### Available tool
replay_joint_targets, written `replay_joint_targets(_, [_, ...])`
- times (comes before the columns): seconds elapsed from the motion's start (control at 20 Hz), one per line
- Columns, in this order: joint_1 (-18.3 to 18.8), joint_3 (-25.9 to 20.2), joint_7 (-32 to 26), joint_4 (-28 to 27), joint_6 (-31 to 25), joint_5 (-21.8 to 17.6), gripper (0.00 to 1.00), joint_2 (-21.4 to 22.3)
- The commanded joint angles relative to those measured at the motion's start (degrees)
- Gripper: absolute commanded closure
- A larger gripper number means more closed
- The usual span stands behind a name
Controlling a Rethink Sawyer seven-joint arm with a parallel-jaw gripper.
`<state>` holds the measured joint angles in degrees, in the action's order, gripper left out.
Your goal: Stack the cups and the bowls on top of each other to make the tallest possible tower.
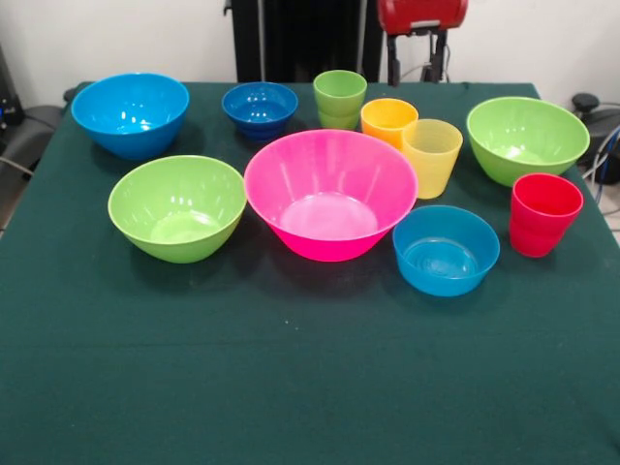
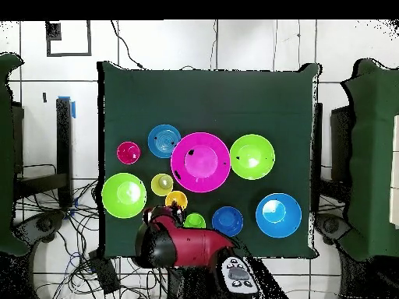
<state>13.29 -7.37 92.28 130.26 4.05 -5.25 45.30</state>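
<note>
- nearest you in the front view: light blue bowl (image 1: 446,249), pink bowl (image 1: 329,192), all upright and separate; no tower yet.
- farther back, the cups (image 1: 340,98) lie just below the arm (image 1: 422,14) at the top edge.
- overhead shows the arm (image 2: 183,243) above the lower table edge; you cannot tell the jaws' state.

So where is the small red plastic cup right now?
In the front view the red ribbed plastic cup stands upright near the table's right edge, just right of the small light blue plastic bowl and in front of a lime green bowl.
</note>
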Motion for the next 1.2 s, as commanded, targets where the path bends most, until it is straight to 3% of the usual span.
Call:
replay_joint_targets(0.05, [1.7, -7.2, 9.0, -1.8, -2.6, -0.3, 0.0, -1.3])
replay_joint_targets(0.25, [2.5, -7.7, 9.0, -2.0, -1.6, -0.7, 0.0, -2.6])
replay_joint_targets(0.55, [1.5, -7.2, 9.5, -1.5, -2.2, 0.1, 0.0, -1.1])
replay_joint_targets(1.2, [0.0, -6.9, 8.7, -4.7, -10.1, 3.4, 0.0, 2.3])
